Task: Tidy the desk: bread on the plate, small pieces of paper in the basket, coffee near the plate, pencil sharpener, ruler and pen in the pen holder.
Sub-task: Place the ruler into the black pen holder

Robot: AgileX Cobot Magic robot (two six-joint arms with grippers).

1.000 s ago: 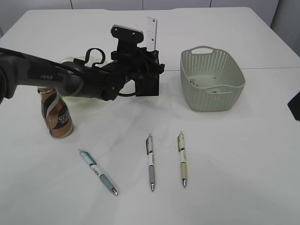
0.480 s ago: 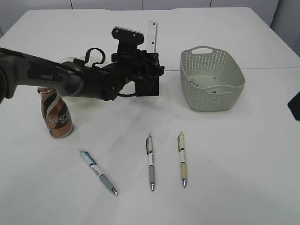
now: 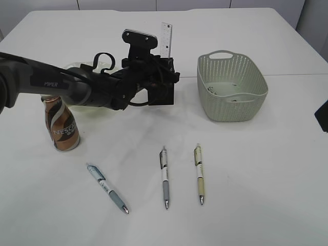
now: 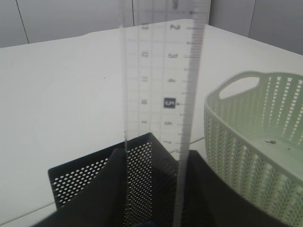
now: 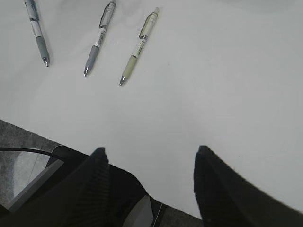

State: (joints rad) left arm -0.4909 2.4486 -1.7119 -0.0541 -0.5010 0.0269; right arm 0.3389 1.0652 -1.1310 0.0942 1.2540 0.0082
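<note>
Exterior view: angled down over the counter (image 3: 256, 169). Left wrist view: close behind the left pincer (image 4: 151, 189), facing the basket (image 4: 265, 156). Right wrist view: above the three pens (image 5: 137, 45), shared with the exterior view.

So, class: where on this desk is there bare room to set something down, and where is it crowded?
Free: the wide white stretch right of the olive pen, below the green basket, and the front edge below all three pens. Crowded: the back left, where the left gripper holds the ruler over the mesh pen holder, beside the coffee bottle.
</note>
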